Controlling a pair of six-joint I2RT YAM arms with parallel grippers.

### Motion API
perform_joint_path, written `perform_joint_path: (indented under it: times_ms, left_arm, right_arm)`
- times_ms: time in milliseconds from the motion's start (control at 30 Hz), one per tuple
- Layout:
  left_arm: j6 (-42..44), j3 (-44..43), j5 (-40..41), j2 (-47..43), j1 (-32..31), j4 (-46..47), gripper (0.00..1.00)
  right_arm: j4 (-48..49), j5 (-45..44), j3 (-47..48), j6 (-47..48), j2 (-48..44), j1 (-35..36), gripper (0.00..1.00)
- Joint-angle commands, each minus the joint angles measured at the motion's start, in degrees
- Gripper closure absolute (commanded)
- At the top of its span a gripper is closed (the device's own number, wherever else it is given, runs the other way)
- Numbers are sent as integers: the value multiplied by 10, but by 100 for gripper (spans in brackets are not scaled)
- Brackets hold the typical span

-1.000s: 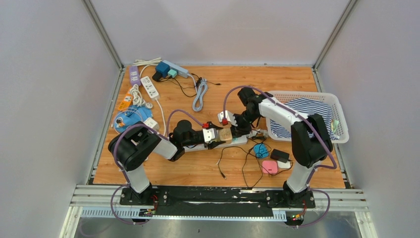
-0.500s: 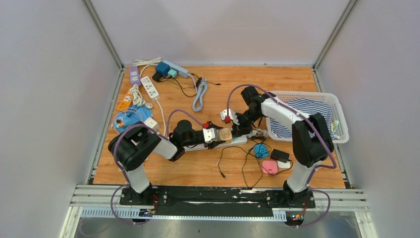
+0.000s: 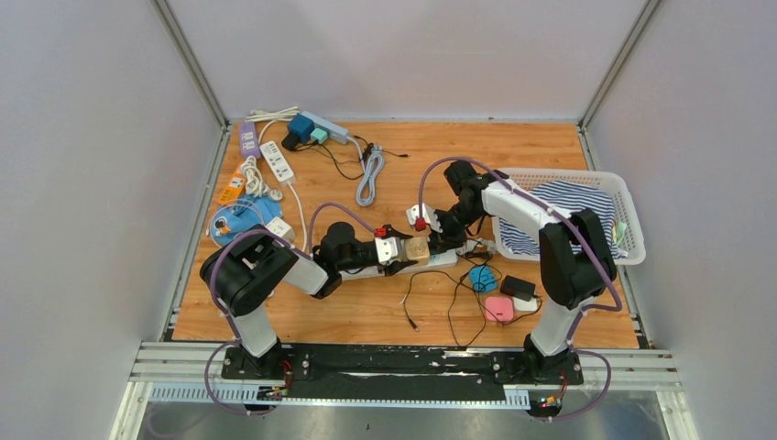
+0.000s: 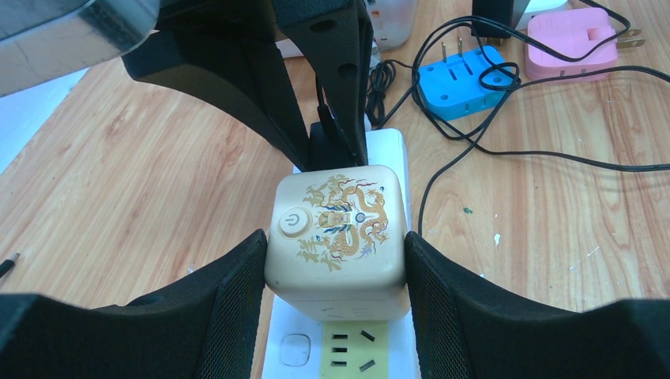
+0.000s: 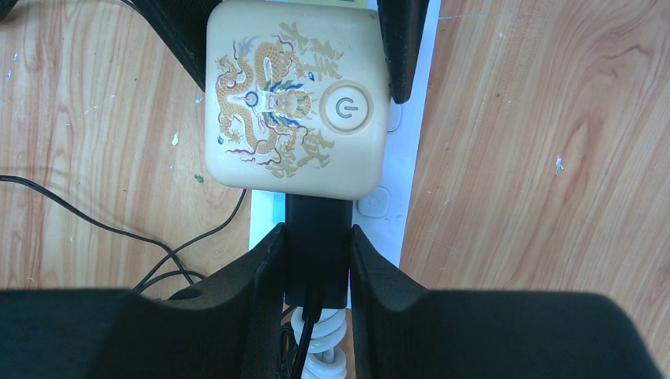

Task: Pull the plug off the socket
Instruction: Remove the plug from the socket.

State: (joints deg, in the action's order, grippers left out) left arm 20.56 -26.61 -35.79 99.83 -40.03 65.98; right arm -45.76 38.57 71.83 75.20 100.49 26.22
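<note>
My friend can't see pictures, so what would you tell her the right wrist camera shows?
The right gripper is clamped on a black plug on a white power strip, which lies on a wooden table. Just beyond it sits a cream cube with a gold dragon and a power button, squeezed between the left gripper's fingers.
</note>
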Motion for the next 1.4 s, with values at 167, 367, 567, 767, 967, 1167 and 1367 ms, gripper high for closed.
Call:
perform_joint_path:
  times_ms: [167, 367, 567, 767, 967, 1167, 1367]
  left_arm:
    - [15, 14, 34, 3, 1, -42, 95]
    - [13, 13, 35, 4, 1, -40, 95]
    - [13, 15, 38, 5, 1, -39, 95]
    - [13, 16, 38, 3, 2, -38, 95]
    - [11, 16, 39, 3, 2, -36, 95]
    - [9, 17, 42, 4, 2, -32, 95]
    - [5, 19, 46, 4, 3, -28, 95]
  right_arm:
    - [-60, -2, 5, -22, 16, -1, 100]
    - [-28, 15, -10, -48, -16, -55, 100]
    - [-87, 37, -16, 31, 11, -15, 100]
    - [-94, 15, -4, 25, 15, 11, 100]
    - [-70, 9, -8, -3, -8, -31, 100]
    - [-123, 40, -10, 61, 3, -6, 100]
    - [-140, 34, 9, 62, 5, 21, 100]
